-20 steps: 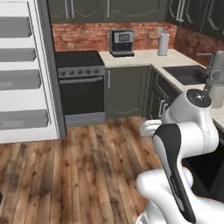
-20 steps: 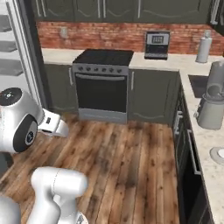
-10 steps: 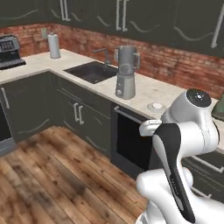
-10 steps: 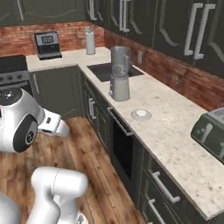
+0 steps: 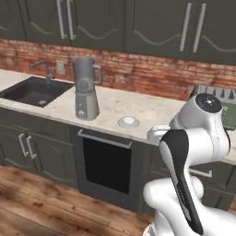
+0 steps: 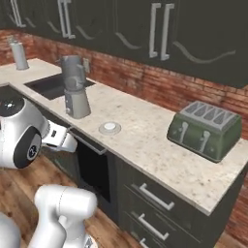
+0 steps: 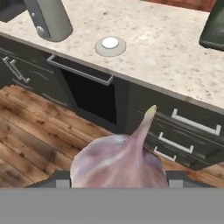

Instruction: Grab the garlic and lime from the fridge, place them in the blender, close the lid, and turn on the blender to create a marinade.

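garlic (image 7: 119,161) sits low in the hand view, stem pointing toward the counter (image 7: 166,48), jaws held wide and gripping the bulb. blender (image 5: 86,88) stands on the counter beside the sink (image 5: 28,90), jug mouth uncovered. lid (image 5: 128,122) lies flat just right of it; green toaster (image 6: 205,128) well apart.

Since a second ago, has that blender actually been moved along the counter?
No. The blender stands just right of the sink, as before, with the lid lying beside it. The whole picture shifted because the base drove, carrying the cameras along.
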Tool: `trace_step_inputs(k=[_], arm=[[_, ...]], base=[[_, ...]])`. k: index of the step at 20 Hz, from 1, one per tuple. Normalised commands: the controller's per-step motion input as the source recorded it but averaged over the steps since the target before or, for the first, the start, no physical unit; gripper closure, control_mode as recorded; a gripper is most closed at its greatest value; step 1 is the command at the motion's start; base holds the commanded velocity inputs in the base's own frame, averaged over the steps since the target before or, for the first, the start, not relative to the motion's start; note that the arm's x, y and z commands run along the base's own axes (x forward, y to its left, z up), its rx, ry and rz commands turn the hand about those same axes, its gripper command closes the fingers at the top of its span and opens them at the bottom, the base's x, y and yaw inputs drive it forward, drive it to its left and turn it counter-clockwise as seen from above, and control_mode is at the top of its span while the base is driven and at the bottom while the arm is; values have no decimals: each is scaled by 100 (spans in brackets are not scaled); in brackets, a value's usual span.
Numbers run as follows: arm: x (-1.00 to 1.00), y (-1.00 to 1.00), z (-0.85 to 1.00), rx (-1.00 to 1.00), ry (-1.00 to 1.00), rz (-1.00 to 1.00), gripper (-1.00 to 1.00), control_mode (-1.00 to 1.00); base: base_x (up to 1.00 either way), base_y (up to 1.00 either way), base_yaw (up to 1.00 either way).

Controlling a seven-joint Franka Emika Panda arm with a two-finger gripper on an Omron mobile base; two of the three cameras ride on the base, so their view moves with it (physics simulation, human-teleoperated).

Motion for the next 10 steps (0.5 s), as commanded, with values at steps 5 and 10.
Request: trace_step_inputs(k=[5, 10], arm=[[0, 0, 0, 0, 0, 0, 100, 100], [0, 0, 0, 0, 0, 0, 100, 100]], base=[[76, 30, -47], [47, 57, -45]])
